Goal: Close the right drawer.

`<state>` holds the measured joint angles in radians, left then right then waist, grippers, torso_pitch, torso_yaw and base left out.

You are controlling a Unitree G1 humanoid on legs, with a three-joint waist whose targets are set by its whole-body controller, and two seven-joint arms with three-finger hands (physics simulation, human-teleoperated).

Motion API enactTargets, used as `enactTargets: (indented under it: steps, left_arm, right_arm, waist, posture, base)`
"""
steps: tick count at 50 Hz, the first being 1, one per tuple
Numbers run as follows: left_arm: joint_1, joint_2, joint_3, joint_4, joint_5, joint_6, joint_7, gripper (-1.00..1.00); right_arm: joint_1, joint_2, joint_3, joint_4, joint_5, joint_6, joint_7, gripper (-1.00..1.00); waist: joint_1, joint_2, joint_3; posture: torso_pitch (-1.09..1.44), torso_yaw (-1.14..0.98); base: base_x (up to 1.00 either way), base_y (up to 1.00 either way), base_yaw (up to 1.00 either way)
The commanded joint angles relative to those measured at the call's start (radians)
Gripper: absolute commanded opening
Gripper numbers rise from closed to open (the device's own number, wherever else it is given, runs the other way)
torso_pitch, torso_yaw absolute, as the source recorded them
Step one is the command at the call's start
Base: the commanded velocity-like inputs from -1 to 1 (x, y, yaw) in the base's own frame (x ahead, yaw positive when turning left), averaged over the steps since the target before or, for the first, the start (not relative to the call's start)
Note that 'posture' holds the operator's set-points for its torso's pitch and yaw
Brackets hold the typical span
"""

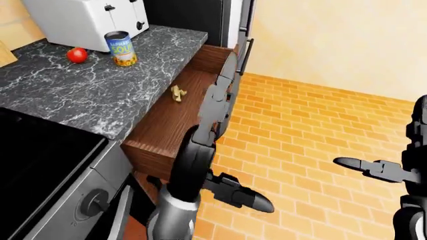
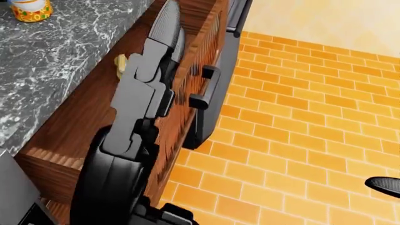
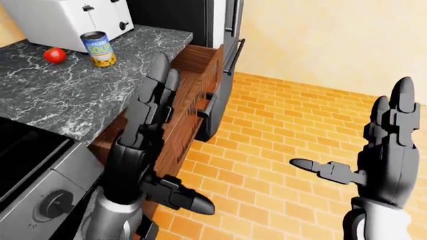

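In the left-eye view the right drawer [image 1: 174, 120] stands pulled out from under the marble bench [image 1: 86, 90], running from the lower centre up toward the upper centre of the frame, with a small yellowish object [image 1: 176, 93] lying inside it. The left hand [image 1: 215, 107] rises in the middle of the frame, its fingers [image 1: 227, 67] straight and released, overlapping the drawer's right edge; whether it touches the wood cannot be told. On the bench at upper left are a soup can [image 1: 122, 48], a tomato [image 1: 77, 54] and a white toaster [image 1: 86, 20]. A black stovetop [image 1: 33, 165] fills the lower left. At the right edge the right hand [image 1: 394, 165] shows only in part.

In the head view the left hand [image 2: 147, 89] covers the middle of the drawer [image 2: 75, 136], its fingers [image 2: 165, 23] pointing to the top of the frame. The drawer's dark handle [image 2: 203, 86] juts out just right of the hand, above the orange brick floor [image 2: 300, 140].

In the right-eye view the right hand [image 3: 390, 150] is at the lower right over the floor, well apart from the drawer, its fingers [image 3: 400, 107] extended upward and released, holding nothing.
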<state>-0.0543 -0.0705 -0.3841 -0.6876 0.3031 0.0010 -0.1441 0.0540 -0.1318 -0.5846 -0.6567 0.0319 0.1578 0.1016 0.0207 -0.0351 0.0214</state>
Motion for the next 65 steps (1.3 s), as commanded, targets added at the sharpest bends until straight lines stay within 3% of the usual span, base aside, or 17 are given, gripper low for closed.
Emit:
enactTargets:
  steps: [1,10,13,23,32,38,44,58,65]
  left_arm:
    - [0.014,-0.002,-0.032,0.013,0.008,-0.060,0.008,1.00]
    - [0.088,0.011,-0.151,0.206,0.060,-0.183,0.058,1.00]
    - [0.070,-0.003,-0.148,0.303,0.054,-0.219,0.066,1.00]
    - [-0.005,-0.063,-0.064,0.528,0.063,-0.300,0.053,1.00]
    - [-0.122,-0.115,0.060,0.863,0.036,-0.412,0.078,1.00]
    - [-0.153,-0.134,0.105,0.984,0.037,-0.406,0.138,1.00]
    - [-0.247,-0.144,0.184,1.217,0.005,-0.395,0.243,1.00]
    - [-0.291,-0.141,0.222,1.316,0.019,-0.389,0.407,1.00]
    - [-0.306,-0.137,0.231,1.338,-0.001,-0.390,0.436,1.00]
  right_arm:
    - [-0.011,-0.012,-0.009,-0.034,0.002,-0.029,-0.005,1.00]
    - [-0.013,-0.012,-0.002,-0.030,-0.003,-0.030,-0.005,1.00]
    - [-0.011,-0.011,0.000,-0.028,-0.004,-0.034,-0.005,1.00]
    - [-0.010,-0.011,-0.007,-0.032,0.002,-0.033,-0.004,1.00]
    - [-0.013,-0.012,-0.002,-0.029,-0.002,-0.032,-0.004,1.00]
    - [-0.008,-0.011,-0.008,-0.022,0.003,-0.043,-0.002,1.00]
    - [-0.010,-0.011,-0.006,-0.029,0.001,-0.035,-0.002,1.00]
    - [-0.011,-0.015,-0.013,-0.028,0.006,-0.035,-0.002,1.00]
    - [-0.012,-0.015,-0.013,-0.027,0.006,-0.035,-0.002,1.00]
  waist:
    - [0.000,-0.006,-0.012]
    - [-0.001,-0.008,-0.013]
    - [0.000,-0.008,-0.012]
    - [-0.003,-0.011,-0.015]
    - [-0.005,-0.015,-0.019]
    - [-0.009,-0.016,-0.020]
    - [-0.010,-0.015,-0.023]
    - [-0.017,-0.011,-0.028]
    - [-0.019,-0.009,-0.029]
  posture:
    - [0.00,0.00]
    - [0.00,0.00]
    - [0.00,0.00]
    - [0.00,0.00]
    - [0.00,0.00]
    - [0.00,0.00]
    - [0.00,0.00]
    - [0.00,0.00]
    - [0.00,0.00]
  base:
    - [0.00,0.00,0.00]
    - [0.00,0.00,0.00]
    - [0.00,0.00,0.00]
    - [0.00,0.00,0.00]
    - [0.00,0.00,0.00]
    - [0.00,0.00,0.00]
    - [0.00,0.00,0.00]
    - [0.00,0.00,0.00]
    - [0.00,0.00,0.00]
